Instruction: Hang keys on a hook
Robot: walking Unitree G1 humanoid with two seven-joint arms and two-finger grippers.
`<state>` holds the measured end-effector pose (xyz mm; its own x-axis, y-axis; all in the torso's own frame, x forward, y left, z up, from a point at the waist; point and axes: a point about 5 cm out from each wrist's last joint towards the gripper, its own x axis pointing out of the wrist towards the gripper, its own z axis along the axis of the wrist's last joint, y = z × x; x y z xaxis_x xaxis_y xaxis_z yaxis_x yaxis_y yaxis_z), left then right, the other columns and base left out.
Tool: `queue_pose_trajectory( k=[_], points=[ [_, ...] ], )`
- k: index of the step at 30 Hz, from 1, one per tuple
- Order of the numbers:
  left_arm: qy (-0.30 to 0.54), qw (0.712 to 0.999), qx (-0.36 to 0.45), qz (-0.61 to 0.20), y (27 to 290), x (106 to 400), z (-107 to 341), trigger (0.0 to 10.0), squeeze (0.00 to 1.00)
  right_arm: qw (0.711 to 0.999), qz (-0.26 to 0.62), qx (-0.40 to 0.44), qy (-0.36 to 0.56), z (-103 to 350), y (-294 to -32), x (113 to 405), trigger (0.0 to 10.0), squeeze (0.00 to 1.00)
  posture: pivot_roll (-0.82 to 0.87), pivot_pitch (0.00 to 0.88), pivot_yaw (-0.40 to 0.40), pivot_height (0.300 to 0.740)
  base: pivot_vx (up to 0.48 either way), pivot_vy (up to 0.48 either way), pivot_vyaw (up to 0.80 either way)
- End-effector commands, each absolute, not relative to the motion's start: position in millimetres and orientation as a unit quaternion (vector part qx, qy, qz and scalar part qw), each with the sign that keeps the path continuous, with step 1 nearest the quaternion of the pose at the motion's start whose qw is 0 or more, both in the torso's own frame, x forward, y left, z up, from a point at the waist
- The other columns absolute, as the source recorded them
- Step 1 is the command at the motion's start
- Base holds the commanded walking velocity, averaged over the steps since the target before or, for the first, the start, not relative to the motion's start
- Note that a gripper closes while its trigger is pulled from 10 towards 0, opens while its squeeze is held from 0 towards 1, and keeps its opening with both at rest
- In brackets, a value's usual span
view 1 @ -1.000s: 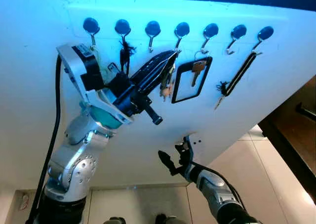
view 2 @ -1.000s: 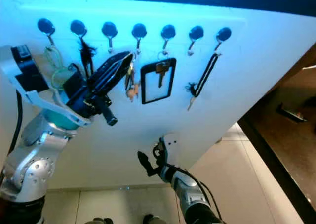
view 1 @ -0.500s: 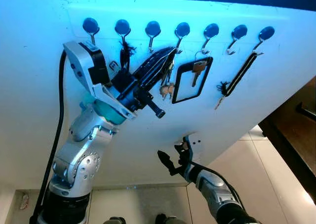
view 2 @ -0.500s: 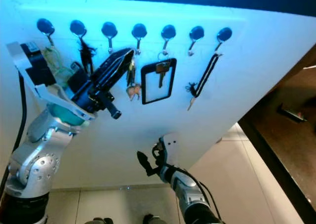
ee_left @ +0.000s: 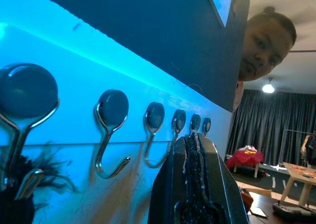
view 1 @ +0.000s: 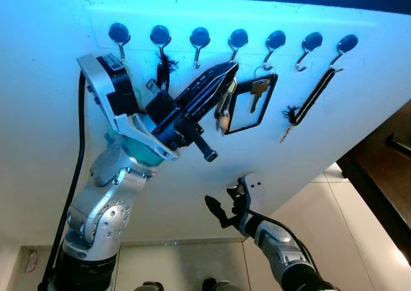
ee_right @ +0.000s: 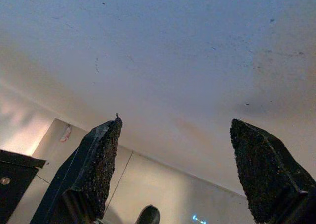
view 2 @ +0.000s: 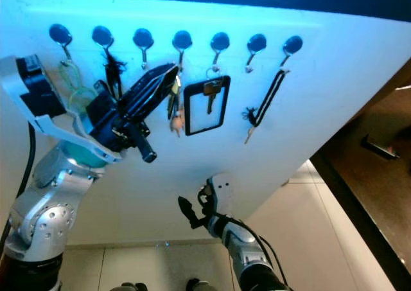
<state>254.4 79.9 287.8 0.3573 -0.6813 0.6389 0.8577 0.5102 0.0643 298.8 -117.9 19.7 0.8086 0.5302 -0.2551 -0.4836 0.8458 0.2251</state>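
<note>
My left gripper (view 1: 230, 67) is raised against the white hook board, its black fingers (ee_left: 197, 155) pressed shut. Its tip sits just below the fourth hook (view 1: 236, 42) from the left. A bunch of keys (view 1: 223, 110) dangles from the tip, hanging in front of the board. I cannot tell whether the key ring touches that hook. My right gripper (view 1: 226, 201) hangs low in front of the board's lower edge, open with nothing between its fingers (ee_right: 94, 164).
A black tassel (view 1: 162, 69) hangs on the second hook, a black badge holder with a key (view 1: 250, 105) on the fifth, a black lanyard (view 1: 314, 95) on the seventh. The third hook (view 1: 199, 42) and sixth hook (view 1: 309, 45) are bare. A person (ee_left: 264, 46) peers past the dark wall.
My left gripper's tip has shifted slightly right and up toward the fourth hook, and the keys have swung with it. The right arm has stayed where it was.
</note>
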Motion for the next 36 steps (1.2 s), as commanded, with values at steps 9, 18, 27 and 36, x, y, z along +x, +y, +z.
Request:
queue_pose_trajectory(
  k=[9,18,27,36],
  points=[
    [-0.306,0.805,-0.143,-0.487,75,252,285,10.0,0.00,0.947,0.262,0.080,0.167,14,-121,294,10.0,0.00,0.10,0.091,0.001,0.740,0.000,0.000,0.00],
    [-0.298,0.808,-0.142,-0.488,69,256,284,10.0,0.00,0.947,0.261,0.081,0.167,13,-120,294,10.0,0.00,0.10,0.099,0.006,0.740,0.000,0.000,0.00],
    [-0.289,0.820,-0.139,-0.474,68,264,282,10.0,0.00,0.949,0.256,0.083,0.166,13,-122,293,10.0,0.00,0.09,0.099,0.008,0.740,0.000,0.000,0.00],
    [-0.294,0.825,-0.136,-0.463,74,265,283,10.0,0.00,0.949,0.256,0.083,0.166,13,-122,293,10.0,0.00,0.09,0.103,0.007,0.740,0.000,0.000,0.00]
  ],
)
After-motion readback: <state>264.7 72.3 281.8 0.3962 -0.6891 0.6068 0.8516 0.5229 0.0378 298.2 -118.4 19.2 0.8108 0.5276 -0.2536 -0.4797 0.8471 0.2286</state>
